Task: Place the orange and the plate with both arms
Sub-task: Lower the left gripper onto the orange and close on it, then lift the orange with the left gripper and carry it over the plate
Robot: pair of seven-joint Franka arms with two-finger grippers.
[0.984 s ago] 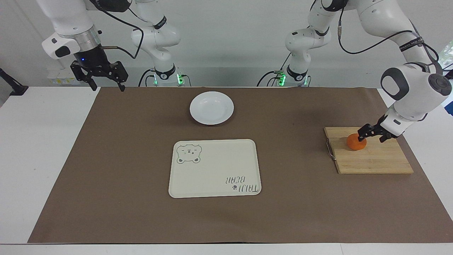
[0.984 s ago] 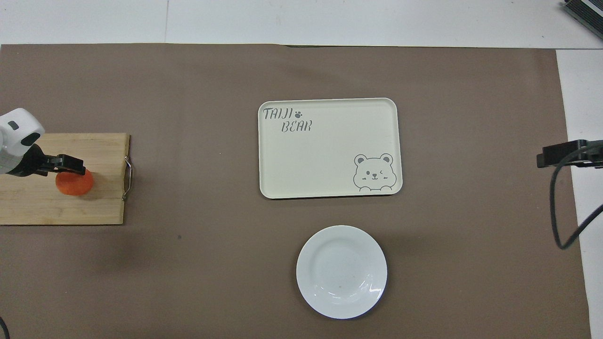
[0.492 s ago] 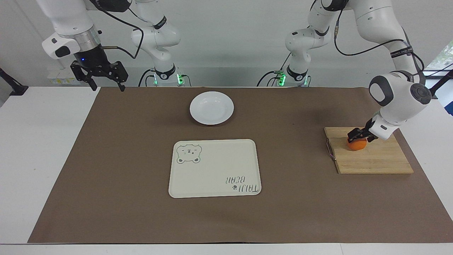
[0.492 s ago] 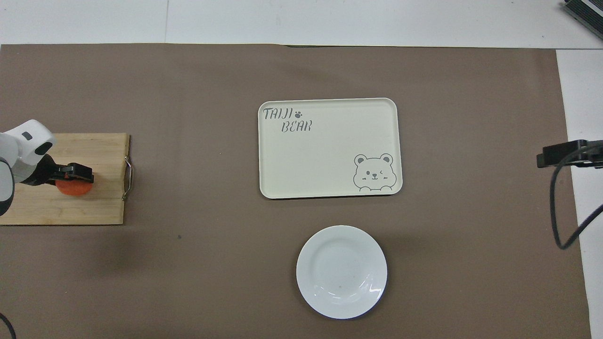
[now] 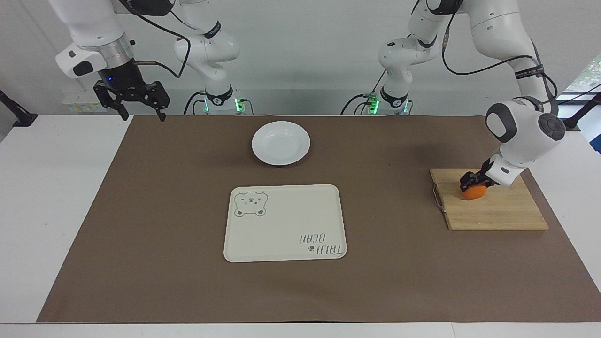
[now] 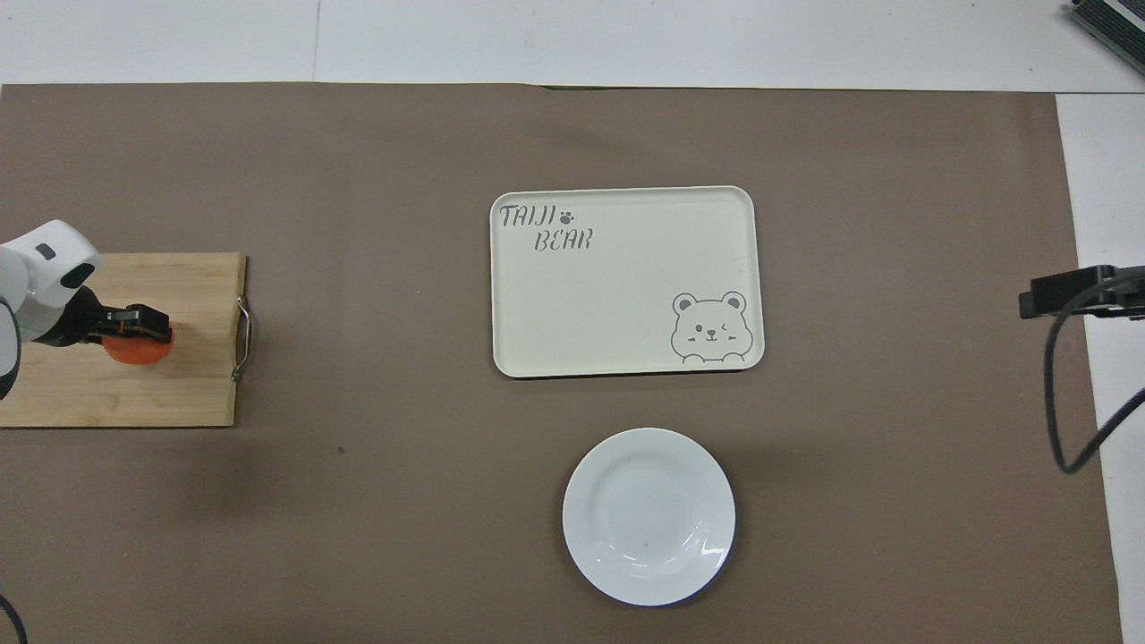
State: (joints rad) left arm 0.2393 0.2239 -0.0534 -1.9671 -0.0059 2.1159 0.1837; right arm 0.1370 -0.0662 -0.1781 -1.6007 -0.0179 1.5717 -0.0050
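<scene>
Left gripper [image 5: 471, 180] jaws pinch the orange [image 5: 473, 191] on the cutting board [image 5: 493, 211] at the counter's left-arm end, right gripper [image 5: 139, 109] jaws spread, waiting; high grip may let it roll free on lift.

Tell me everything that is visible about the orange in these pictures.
The orange is small, round and bright orange, with a smooth-looking skin. It sits on the wooden cutting board, at the left arm's end of the table. The left gripper is shut on it from above, so its top is partly covered. Nothing else touches it.
</scene>
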